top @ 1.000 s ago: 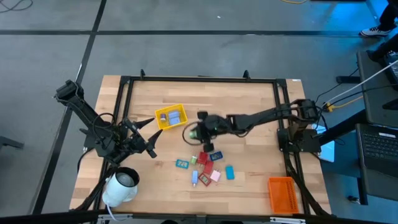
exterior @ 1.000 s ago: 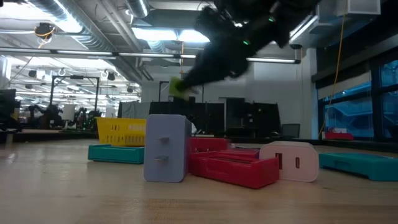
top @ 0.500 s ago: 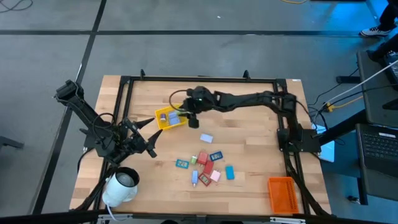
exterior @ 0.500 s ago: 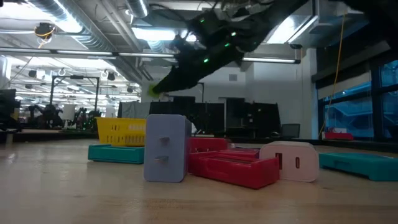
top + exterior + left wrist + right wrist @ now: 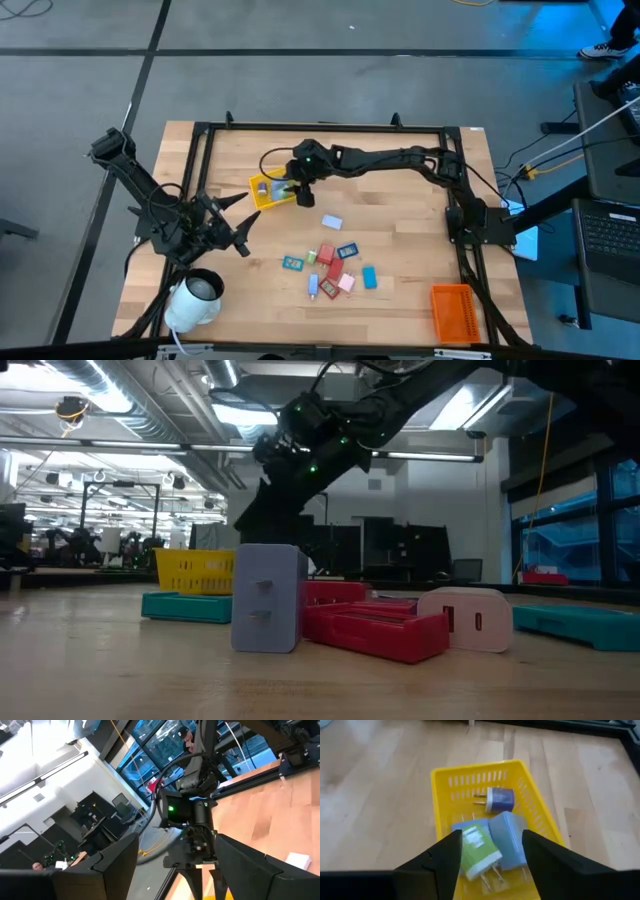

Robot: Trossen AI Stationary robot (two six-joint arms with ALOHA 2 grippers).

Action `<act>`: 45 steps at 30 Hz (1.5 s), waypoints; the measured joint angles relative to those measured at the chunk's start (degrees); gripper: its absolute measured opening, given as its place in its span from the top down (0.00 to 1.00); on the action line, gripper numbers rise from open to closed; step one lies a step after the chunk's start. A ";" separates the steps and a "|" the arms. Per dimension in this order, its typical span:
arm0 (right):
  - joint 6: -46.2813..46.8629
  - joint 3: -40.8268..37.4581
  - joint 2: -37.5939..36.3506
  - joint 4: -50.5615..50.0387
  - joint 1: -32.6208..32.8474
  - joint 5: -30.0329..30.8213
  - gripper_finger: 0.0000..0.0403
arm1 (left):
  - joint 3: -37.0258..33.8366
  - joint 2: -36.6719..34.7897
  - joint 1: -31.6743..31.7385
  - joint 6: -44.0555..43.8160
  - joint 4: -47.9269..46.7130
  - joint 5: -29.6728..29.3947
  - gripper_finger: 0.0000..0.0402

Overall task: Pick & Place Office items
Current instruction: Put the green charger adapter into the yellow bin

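**Right over the yellow basket: green-labelled plug between the fingers**

Now you have the right gripper [image 5: 487, 851] above the yellow basket [image 5: 258, 195], and a white plug with a green label [image 5: 479, 849] sits between its fingers [image 5: 442, 857]. From the wrist view you cannot tell whether the fingers press on it or stand just apart from it. The plug's prongs point toward the camera. Three more pieces lie in the basket: two light-blue blocks [image 5: 510, 840] touching the green plug, and a purple plug [image 5: 497, 799] beyond them with its prongs pointing sideways.

On the high view the right gripper [image 5: 296, 183] hangs at the basket's right edge, the arm stretched across from the table's right side. Near it on the bare wood lies one pale-blue piece [image 5: 331, 222]. Nearer the table's front edge sits the main cluster [image 5: 331, 266]: teal, red, pink and blue pieces, several touching. On the low view a lavender plug [image 5: 268, 598] stands upright, with red pieces [image 5: 375, 628] and a pink one [image 5: 466, 618] beside it.

Your left gripper [image 5: 236, 222] waits over the table's left side, fingers spread apart. An orange tray [image 5: 452, 311] sits at the front right corner, a white roll [image 5: 195, 297] at the front left.
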 joint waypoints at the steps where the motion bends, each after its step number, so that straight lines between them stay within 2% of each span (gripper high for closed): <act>1: 0.10 0.02 -0.04 -0.06 0.02 -0.04 0.46 | 0.00 0.00 0.00 -0.03 0.00 0.00 0.35; 3: 1.27 0.01 -0.02 -1.33 0.14 -1.82 0.44 | 0.00 0.00 0.00 -0.05 0.00 0.00 0.35; 7: 5.21 0.02 -0.02 -5.75 1.68 -10.21 0.44 | -0.04 0.00 -0.27 0.08 0.00 0.00 0.35; 10: 5.86 -0.01 -0.14 -10.77 5.03 -10.84 0.45 | -0.98 0.01 -0.57 -0.02 -0.10 0.02 0.35; 14: 7.91 -0.02 -1.42 -12.49 10.89 -9.88 0.46 | -2.08 0.00 -0.55 -1.03 0.02 0.03 0.35; 20: 8.05 -0.02 -3.71 -18.54 20.57 2.69 0.46 | -2.49 0.00 -0.70 -1.33 0.05 -0.01 0.35; 26: 7.43 -1.71 -3.75 -21.27 24.61 10.66 0.46 | -2.49 0.00 -0.74 -1.34 0.04 -0.02 0.35; 37: 5.29 -1.75 -3.67 -27.35 25.27 11.84 0.46 | -2.49 0.00 -1.43 -1.60 0.06 0.00 0.35; 41: 5.16 -1.69 -3.17 -26.47 25.28 10.30 0.46 | -2.49 0.00 -1.42 -1.60 0.07 -0.02 0.35; 45: 4.79 -1.73 -1.60 -25.56 25.81 11.46 0.46 | -2.49 0.00 -1.42 -1.62 0.09 -0.02 0.35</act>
